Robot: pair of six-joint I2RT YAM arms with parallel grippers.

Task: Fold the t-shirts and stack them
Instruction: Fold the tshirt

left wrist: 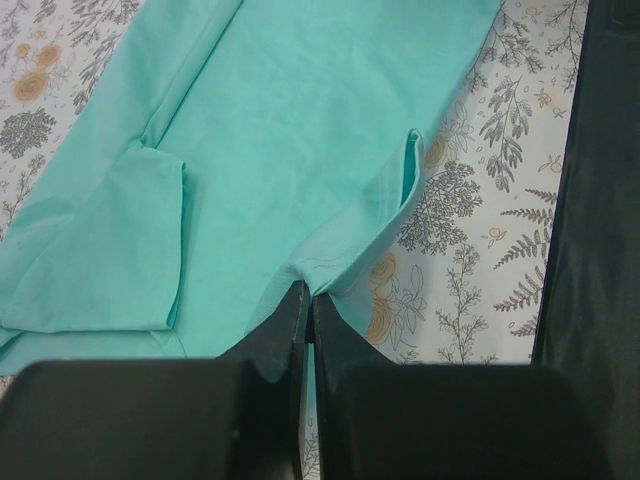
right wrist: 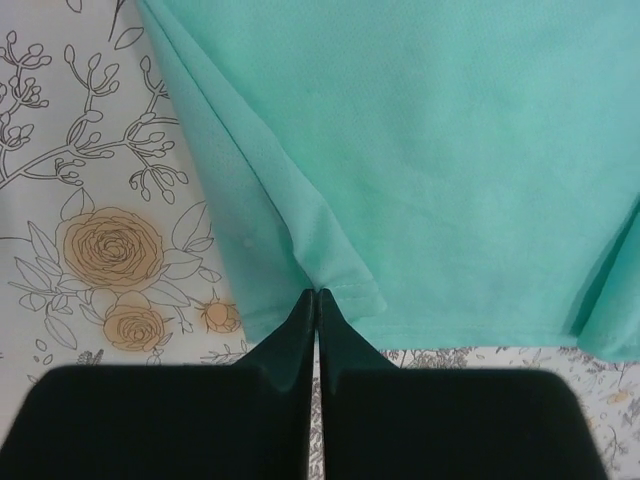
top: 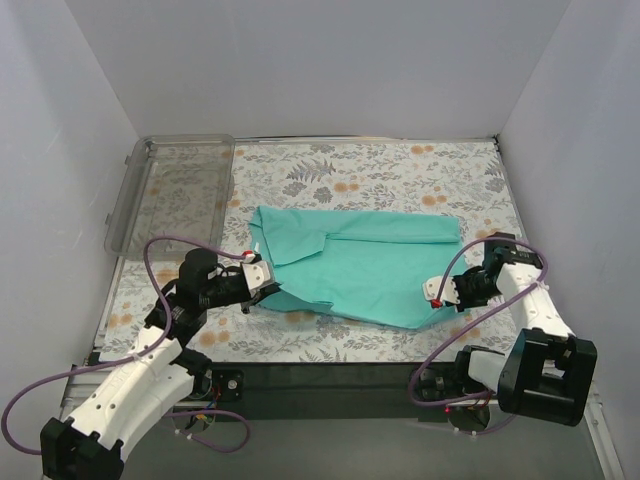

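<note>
One teal-green t-shirt (top: 360,262) lies partly folded on the floral table cover, spread from centre left to centre right. My left gripper (top: 268,284) is shut on the shirt's near-left edge; in the left wrist view the fabric (left wrist: 290,150) puckers into the closed fingertips (left wrist: 308,292). My right gripper (top: 438,293) is shut on the shirt's near-right hem corner; in the right wrist view the stitched hem (right wrist: 420,150) bunches at the closed tips (right wrist: 317,295). A folded sleeve (left wrist: 100,250) lies on the shirt's left part.
A clear plastic bin (top: 175,190) stands empty at the far left. White walls close in the left, back and right sides. The black front table edge (top: 330,375) runs between the arm bases. Purple cables loop by both arms.
</note>
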